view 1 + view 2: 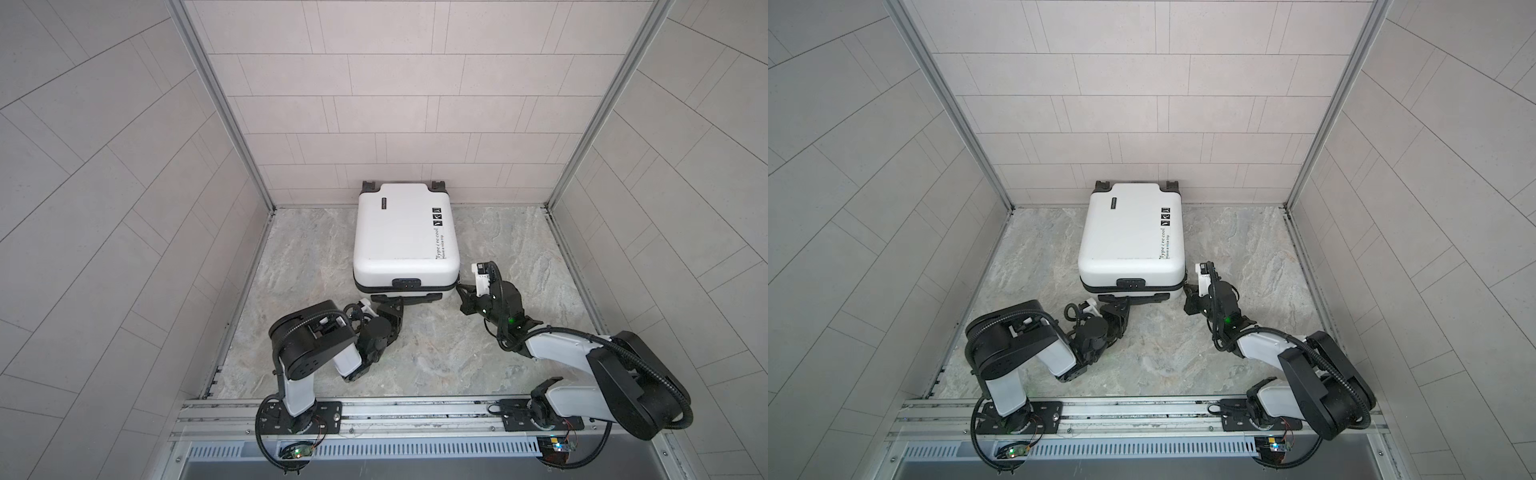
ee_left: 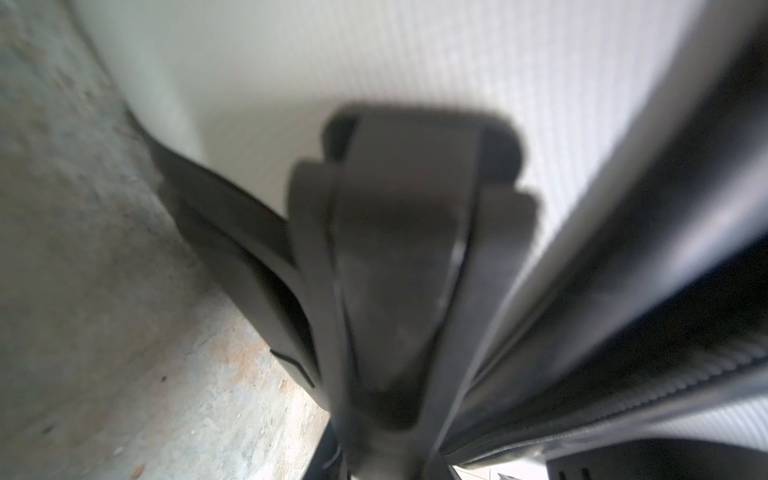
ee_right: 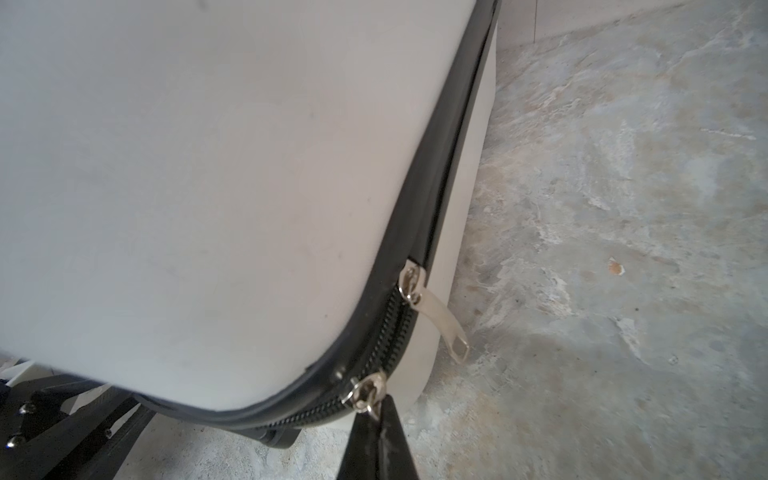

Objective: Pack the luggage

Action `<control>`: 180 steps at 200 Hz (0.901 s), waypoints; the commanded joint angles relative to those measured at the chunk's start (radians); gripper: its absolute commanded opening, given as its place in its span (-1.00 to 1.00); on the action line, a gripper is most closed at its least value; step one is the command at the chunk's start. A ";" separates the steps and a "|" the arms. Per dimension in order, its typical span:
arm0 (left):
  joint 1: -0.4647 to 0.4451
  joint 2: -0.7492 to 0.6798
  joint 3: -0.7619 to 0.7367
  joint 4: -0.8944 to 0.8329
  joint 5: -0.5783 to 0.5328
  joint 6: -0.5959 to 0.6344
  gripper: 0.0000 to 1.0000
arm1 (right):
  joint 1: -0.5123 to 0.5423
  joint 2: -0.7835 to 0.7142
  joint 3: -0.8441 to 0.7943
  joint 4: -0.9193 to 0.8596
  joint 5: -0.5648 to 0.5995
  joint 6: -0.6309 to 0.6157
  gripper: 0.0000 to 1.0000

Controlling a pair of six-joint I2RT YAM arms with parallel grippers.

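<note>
1. Left wrist view (blurred): left gripper [image 1: 390, 306] is on the left end of the black moulded plastic carry handle [image 2: 415, 232], on the near side of the small white hard-shell luggage [image 1: 405, 237]. The jaws are narrow and read as clamped on that handle.
2. Both top views: luggage lies flat with the lid shut, mid-width at the far edge of the grey marble-look tabletop [image 1: 307, 266]. Its black wheels [image 1: 368, 185] look to be against the pale tiled back wall [image 1: 374, 124]. Small black print runs along its right side.
3. Handling, my read: the shell is stiff, smooth and rounded, so slippery for pads. It is likely light enough to skate on the tabletop when the zip is tugged. Brace it by the handle, which looks rigid and fixed to the shell. Don't pinch the shell.
4. Right wrist view: black fabric zipper band [image 3: 453, 145] wraps the luggage's near-right corner, with two silver metal sliders on it. The one along the right side has its flat pull tab [image 3: 451, 328] hanging free.
5. The right gripper [image 3: 379, 440] has its tips fully closed on the corner slider pull [image 3: 374, 409]. Only the pull's ring shows; the tab is hidden between the tips.
6. Judgement: this is the zipping stage. Teeth are meshed between the sliders. Past the side slider I can't tell.
</note>
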 commanded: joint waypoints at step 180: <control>-0.019 -0.097 -0.017 -0.100 -0.017 0.102 0.17 | -0.120 -0.059 0.085 -0.222 0.004 -0.060 0.00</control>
